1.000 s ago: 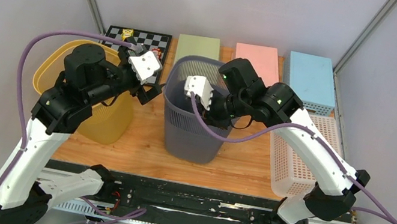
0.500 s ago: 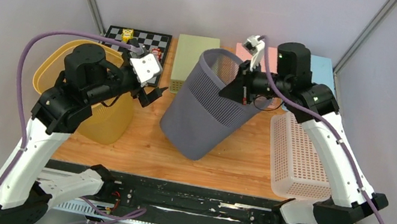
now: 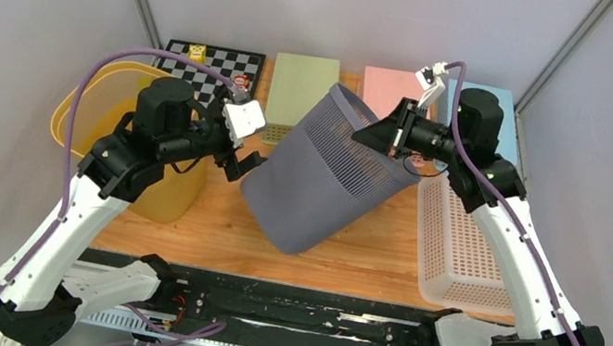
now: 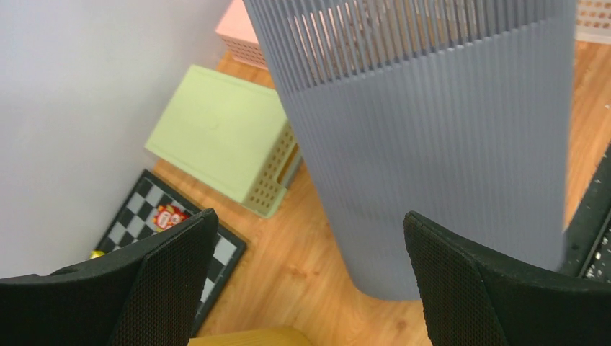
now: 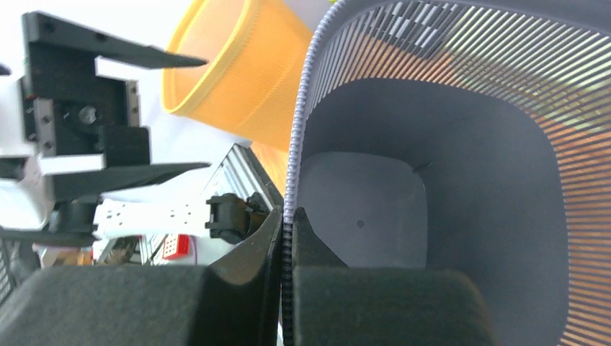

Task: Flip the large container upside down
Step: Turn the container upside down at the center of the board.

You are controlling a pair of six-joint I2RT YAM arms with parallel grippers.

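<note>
Top external view first: the large grey container [image 3: 321, 175] stands in the middle of the wooden table [image 3: 219, 224], tipped well over. Its long axis runs from the base at the near left up to the open mouth at the far right, so the mouth faces up and away towards the right arm. Only the base's lower edge is down by the wood (I cannot say for sure that it touches).

It is grey plastic, tapering towards the base. The lower wall is finely ribbed and the upper band is cut into narrow vertical slots. The right wrist view looks into a rounded-square mouth with a smooth flat floor.

The right gripper [image 3: 375, 135] is pinched onto the rim at the far right, one finger inside and one outside, with the beaded edge squeezed between them [image 5: 288, 216]. The left gripper [image 3: 243, 162] hangs just beside the container's left wall with its fingers spread wide and nothing between them.

Behind it sits a yellow ribbed bin [image 3: 98, 101]. A white perforated basket [image 3: 460, 246] lies to the right.
</note>
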